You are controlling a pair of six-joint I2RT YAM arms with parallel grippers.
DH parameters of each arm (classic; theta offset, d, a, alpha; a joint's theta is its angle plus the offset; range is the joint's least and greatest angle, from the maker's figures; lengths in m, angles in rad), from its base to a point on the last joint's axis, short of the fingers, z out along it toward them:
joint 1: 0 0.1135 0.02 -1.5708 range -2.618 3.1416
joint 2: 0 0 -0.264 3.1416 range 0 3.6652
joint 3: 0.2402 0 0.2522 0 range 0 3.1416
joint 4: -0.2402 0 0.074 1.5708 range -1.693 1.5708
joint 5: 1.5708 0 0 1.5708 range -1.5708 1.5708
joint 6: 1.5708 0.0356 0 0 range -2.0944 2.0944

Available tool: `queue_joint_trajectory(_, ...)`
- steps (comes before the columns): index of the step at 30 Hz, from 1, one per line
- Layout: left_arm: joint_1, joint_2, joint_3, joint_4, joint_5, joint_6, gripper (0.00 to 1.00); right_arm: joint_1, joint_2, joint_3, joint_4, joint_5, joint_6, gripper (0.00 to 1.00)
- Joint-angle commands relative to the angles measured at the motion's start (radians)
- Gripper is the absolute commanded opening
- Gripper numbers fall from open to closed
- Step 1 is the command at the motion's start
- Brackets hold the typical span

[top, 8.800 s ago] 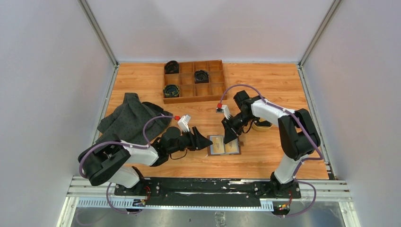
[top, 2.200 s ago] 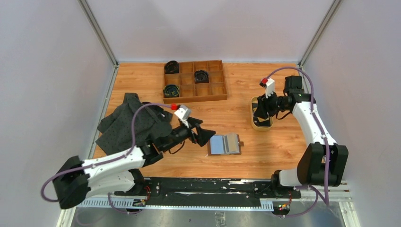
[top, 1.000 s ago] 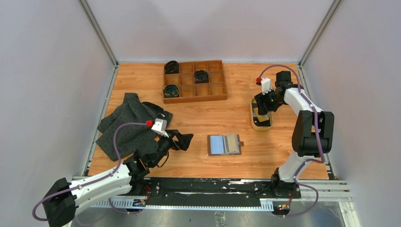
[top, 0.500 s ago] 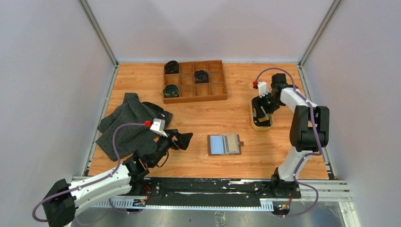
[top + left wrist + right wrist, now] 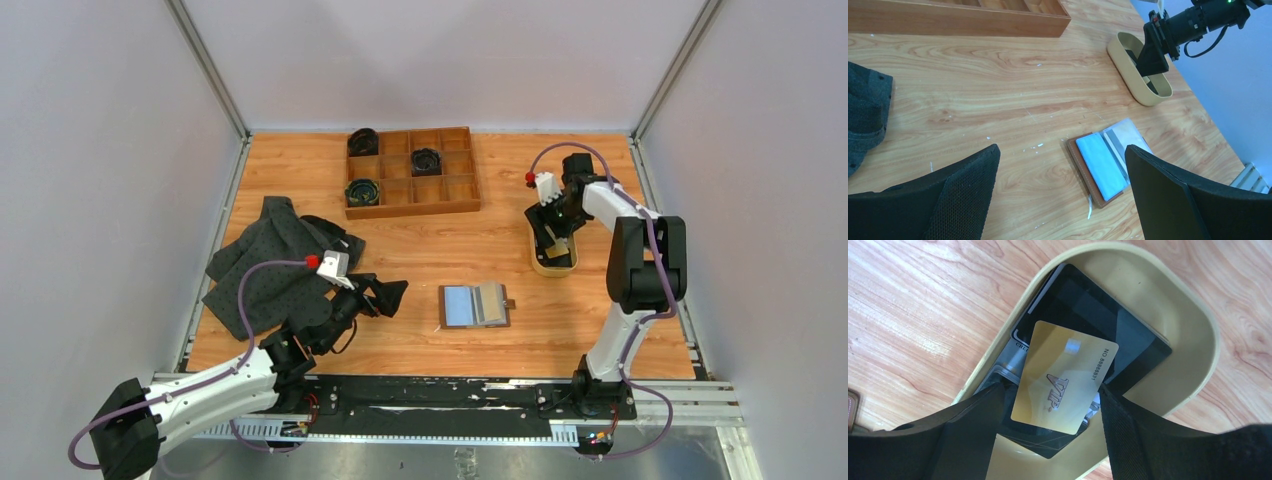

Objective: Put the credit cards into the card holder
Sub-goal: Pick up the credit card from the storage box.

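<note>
Left claw (image 5: 1062, 150) released, card holder (image 5: 1105, 162) open ahead; right claw (image 5: 1050, 390) released astride gold card (image 5: 1068, 370), credit cards (image 5: 1108, 325) beneath; loading unfinished

The left gripper (image 5: 1060, 150) hangs with its fingers spread wide over the table (image 5: 973, 75). The card holder (image 5: 1105, 167) lies open near the near edge. The right gripper (image 5: 1153, 52) dips into an oval dish (image 5: 1128, 65) by the right edge. A wooden tray (image 5: 958, 22) lines the far edge and a dark cloth (image 5: 865, 112) lies at the left.
</note>
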Motion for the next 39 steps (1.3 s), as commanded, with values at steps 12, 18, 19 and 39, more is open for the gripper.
queue_joint_trajectory(12,0.006,-0.014,-0.021,0.025,-0.038,-0.005,1.0,0.04,0.022,0.017,-0.004,0.127,0.034,0.76)
queue_joint_trajectory(18,0.006,-0.017,-0.023,0.025,-0.039,-0.005,1.0,0.042,0.019,0.009,-0.002,0.142,0.054,0.76)
queue_joint_trajectory(19,0.006,-0.018,-0.022,0.025,-0.04,-0.006,1.0,0.044,0.022,0.007,-0.001,0.146,0.059,0.75)
queue_joint_trajectory(39,0.006,-0.034,-0.033,0.025,-0.043,-0.008,1.0,0.046,-0.005,-0.033,-0.028,0.157,0.097,0.68)
